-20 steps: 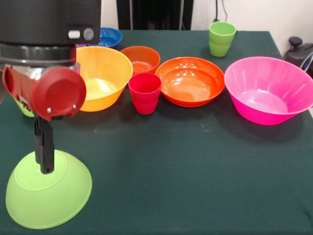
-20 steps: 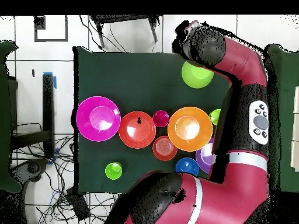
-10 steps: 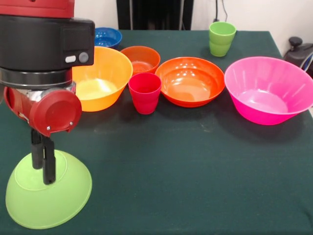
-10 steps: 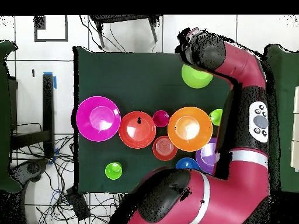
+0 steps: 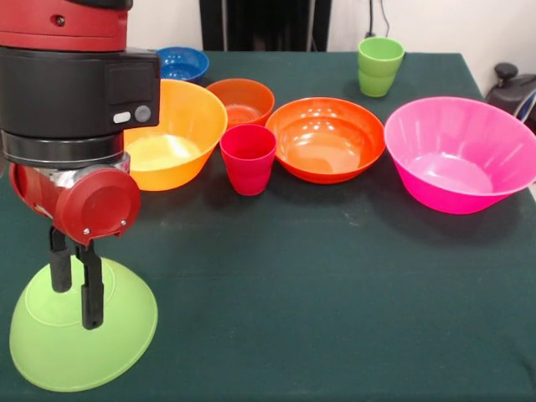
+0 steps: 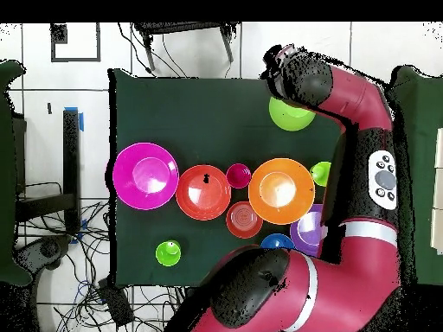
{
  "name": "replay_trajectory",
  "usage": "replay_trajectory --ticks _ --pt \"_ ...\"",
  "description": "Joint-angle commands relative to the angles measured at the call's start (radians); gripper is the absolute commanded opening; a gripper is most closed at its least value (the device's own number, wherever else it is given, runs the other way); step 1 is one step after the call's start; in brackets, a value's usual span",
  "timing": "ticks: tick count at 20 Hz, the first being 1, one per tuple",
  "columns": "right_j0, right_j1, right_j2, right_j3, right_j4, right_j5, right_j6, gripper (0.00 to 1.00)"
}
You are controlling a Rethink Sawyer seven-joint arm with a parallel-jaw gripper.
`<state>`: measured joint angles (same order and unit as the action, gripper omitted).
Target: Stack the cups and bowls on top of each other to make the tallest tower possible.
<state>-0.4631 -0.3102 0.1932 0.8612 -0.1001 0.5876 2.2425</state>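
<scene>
Glossy plastic bowls (image 5: 456,155) and cups (image 5: 249,158) — on matt green cloth (image 5: 335,293).

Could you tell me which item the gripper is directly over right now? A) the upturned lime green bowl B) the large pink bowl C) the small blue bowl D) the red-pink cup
A: in the front view the gripper hangs with its fingers spread over the flat base of the rim-down lime green bowl.

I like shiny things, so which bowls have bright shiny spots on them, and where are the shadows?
Front view: glare inside the medium orange bowl and the large pink bowl, soft shadows on the cloth beneath them. Overhead view: a pale highlight in the large yellow-orange bowl.
</scene>
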Motion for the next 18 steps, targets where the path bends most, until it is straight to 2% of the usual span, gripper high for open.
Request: replay_trajectory --ticks 1,7,18 --pt "0.013 0.026 0.088 0.048 -0.079 -0.02 -0.194 1.0" --pt "0.017 0.068 0.092 0.011 -0.084 -0.029 -0.185 1.0" --pt "0.017 0.078 0.058 0.016 -0.094 -0.003 -0.173 1.0"
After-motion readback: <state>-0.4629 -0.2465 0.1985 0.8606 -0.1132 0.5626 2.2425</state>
